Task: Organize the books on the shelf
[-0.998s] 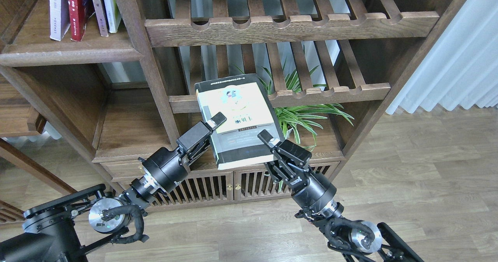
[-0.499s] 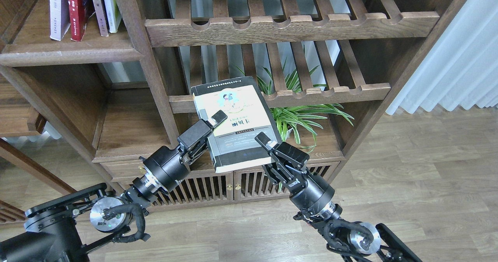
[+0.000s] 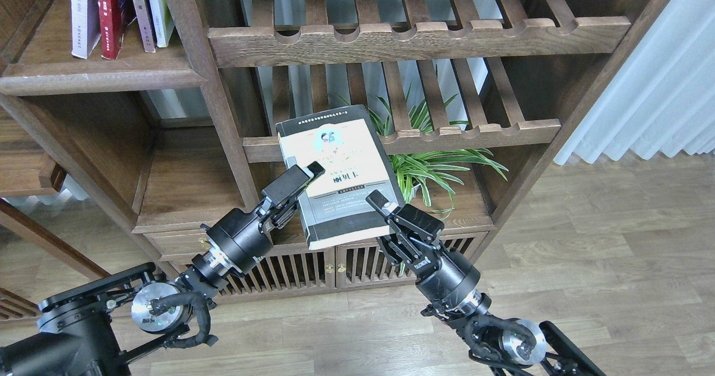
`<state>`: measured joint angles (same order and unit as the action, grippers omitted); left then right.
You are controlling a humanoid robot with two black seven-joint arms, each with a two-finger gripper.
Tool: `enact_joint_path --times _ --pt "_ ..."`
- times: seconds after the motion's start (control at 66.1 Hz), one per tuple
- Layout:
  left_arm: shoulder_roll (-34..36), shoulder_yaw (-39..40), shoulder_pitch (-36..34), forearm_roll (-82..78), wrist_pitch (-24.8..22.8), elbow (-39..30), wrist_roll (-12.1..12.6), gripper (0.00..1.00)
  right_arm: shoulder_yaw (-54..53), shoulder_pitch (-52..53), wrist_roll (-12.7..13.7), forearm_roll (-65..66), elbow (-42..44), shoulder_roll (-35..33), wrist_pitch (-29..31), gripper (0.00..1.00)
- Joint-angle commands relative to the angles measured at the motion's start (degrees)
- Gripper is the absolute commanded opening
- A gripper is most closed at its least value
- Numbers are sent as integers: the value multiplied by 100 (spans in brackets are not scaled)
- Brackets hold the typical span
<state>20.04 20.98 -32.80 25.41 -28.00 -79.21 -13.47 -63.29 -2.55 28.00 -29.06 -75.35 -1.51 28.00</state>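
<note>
I hold the thick black book with its yellow-green cover panel (image 3: 335, 169) between my two claws, tilted, in front of the slatted wooden rack (image 3: 475, 131). My left claw (image 3: 304, 177) clamps its left edge; my right claw (image 3: 385, 205) grips its lower right corner. The solid dark-brown plank shelf (image 3: 100, 77) lies up left of my left claw.

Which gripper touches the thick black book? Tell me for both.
Touching, both. The head view shows the left gripper clamped on the thick black book's left edge, and the right gripper clamped on its lower right edge.
</note>
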Motion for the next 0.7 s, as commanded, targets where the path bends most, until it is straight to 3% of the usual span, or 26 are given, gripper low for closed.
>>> enact_joint_path --times 0.0,0.681 --pt "-1 -6 1 -10 0 2 2 11 -8 44 0 6 20 2 0 6" --pt "26 -32 1 -72 0 2 19 8 -263 150 0 -12 310 11 0 8"
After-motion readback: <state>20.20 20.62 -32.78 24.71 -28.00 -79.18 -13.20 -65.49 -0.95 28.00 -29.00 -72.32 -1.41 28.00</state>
